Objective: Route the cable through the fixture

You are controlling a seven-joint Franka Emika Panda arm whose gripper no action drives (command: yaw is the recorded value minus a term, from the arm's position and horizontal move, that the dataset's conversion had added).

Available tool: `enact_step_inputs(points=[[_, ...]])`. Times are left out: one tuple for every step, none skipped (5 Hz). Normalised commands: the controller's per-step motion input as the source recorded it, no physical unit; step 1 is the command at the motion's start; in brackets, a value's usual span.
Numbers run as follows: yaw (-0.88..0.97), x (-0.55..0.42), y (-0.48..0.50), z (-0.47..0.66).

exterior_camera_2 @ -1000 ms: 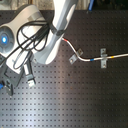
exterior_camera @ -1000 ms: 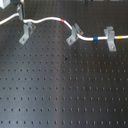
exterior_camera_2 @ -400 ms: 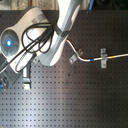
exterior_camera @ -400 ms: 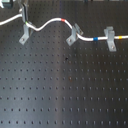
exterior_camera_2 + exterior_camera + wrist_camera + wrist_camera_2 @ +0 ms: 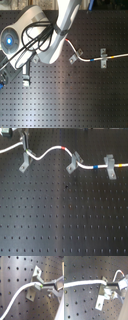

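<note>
A white cable (image 5: pixel 50 151) with coloured marks runs across the black perforated board. It passes through the middle fixture (image 5: pixel 75 162) and the fixture (image 5: pixel 111 167) at the first exterior view's right. My gripper (image 5: pixel 25 147) is shut on the cable just above the third fixture (image 5: pixel 23 164), at the first exterior view's left. In the first wrist view the fingers (image 5: pixel 51 284) pinch the cable at a green mark (image 5: pixel 40 286), right against that fixture (image 5: pixel 35 281). In the second wrist view the cable (image 5: pixel 84 282) lies across the fixture's (image 5: pixel 101 299) top. I cannot tell whether it sits in the slot.
The white arm (image 5: pixel 45 35) with black hoses fills the second exterior view's upper left and hides the gripper there. In that view the cable (image 5: pixel 90 58) runs through two fixtures (image 5: pixel 103 58), and the third fixture (image 5: pixel 26 75) stands below the arm.
The arm has shifted only slightly near the fixture at the first exterior view's left. The cable stays in my grip and its curve now dips deeper just right of my gripper.
</note>
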Motion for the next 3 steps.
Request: enact_step_inputs(points=[[-0.18, -0.296, -0.031, 0.15], [-0.16, -0.396, 0.064, 0.31], [-0.05, 0.000, 0.000, 0.00]])
